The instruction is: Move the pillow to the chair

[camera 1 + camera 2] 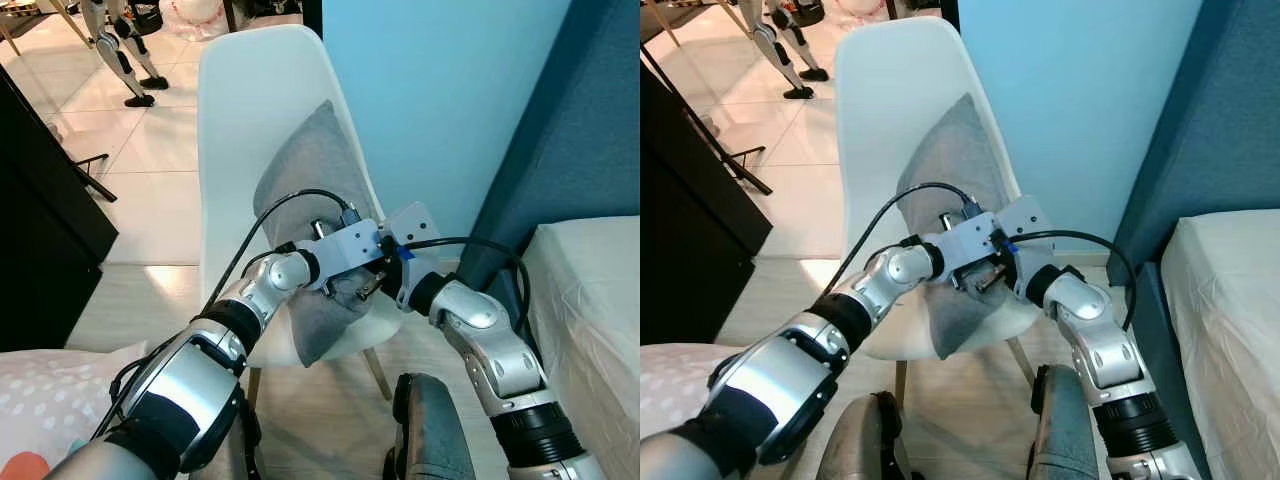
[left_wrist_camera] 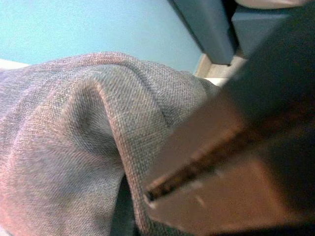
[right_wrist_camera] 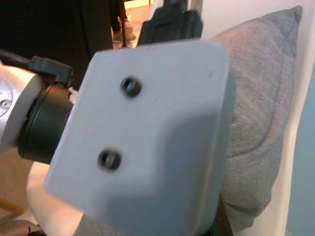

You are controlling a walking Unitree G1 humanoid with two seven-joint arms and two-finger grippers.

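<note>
Both claws meet at the grey pillow propped on the white chair — left claw and right claw against its middle, the right one's finger positions I cannot tell.

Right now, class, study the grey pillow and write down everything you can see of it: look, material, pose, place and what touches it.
The pillow is grey, of woven, slightly coarse fabric, square with pointed corners. It stands tilted on a corner on the white chair, leaning against the backrest, its lower corner hanging over the seat's front edge. The fabric is creased and bunched at mid-height, where the left gripper and right gripper meet against it. The left gripper is clamped on it; whether the right one is cannot be told.
</note>
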